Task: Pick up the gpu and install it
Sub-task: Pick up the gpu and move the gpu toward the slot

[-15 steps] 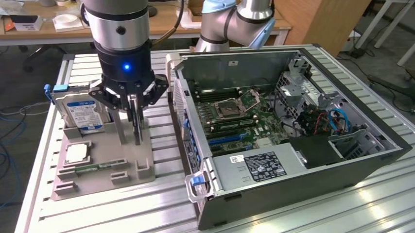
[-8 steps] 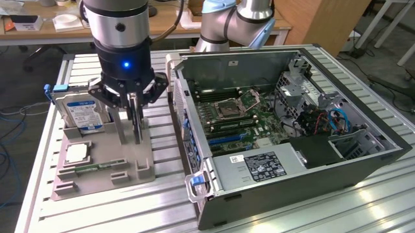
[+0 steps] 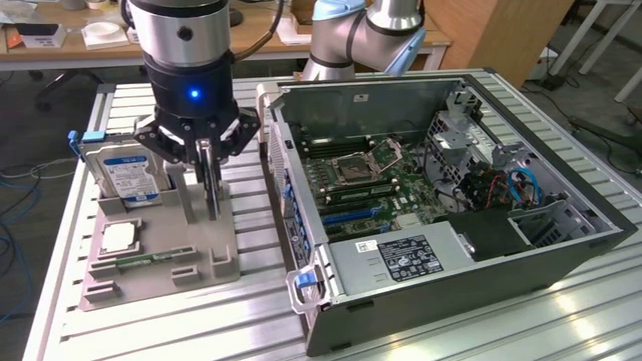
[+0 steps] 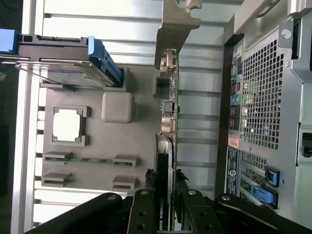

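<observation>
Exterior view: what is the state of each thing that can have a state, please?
Hand: closed on the graphics card.
Graphics card: upright above the tray, gripped at its top.
Hard drive: upright in its tray slot.
Processor chip: flat in its tray pocket.
Memory strip: lying in its tray holders.
Computer case: on its side, side panel off.

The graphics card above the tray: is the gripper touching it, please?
Touching. The wrist view shows the gripper closed against both faces of the graphics card, no gap.
</observation>
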{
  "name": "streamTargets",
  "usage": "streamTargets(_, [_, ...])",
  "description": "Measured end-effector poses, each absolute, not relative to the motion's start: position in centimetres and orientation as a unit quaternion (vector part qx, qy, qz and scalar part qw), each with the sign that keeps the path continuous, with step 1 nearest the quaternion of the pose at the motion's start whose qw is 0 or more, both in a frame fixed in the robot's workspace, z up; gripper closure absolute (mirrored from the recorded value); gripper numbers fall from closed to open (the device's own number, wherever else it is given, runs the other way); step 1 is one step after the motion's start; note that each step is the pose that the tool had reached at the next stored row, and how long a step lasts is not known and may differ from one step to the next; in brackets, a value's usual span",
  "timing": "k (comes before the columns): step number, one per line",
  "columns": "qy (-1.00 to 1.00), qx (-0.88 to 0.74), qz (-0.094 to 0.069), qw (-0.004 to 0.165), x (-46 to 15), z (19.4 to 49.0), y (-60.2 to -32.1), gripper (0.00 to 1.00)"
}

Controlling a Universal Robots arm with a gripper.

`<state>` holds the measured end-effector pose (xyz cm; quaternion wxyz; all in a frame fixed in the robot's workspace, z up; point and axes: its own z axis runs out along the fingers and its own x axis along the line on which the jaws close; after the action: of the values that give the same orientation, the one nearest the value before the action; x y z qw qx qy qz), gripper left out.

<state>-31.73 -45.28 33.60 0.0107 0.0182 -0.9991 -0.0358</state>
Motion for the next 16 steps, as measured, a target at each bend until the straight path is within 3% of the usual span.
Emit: streamTargets(16, [-0.999, 0.024, -0.036, 0.011, -31.73, 34.52, -45.28, 0.74])
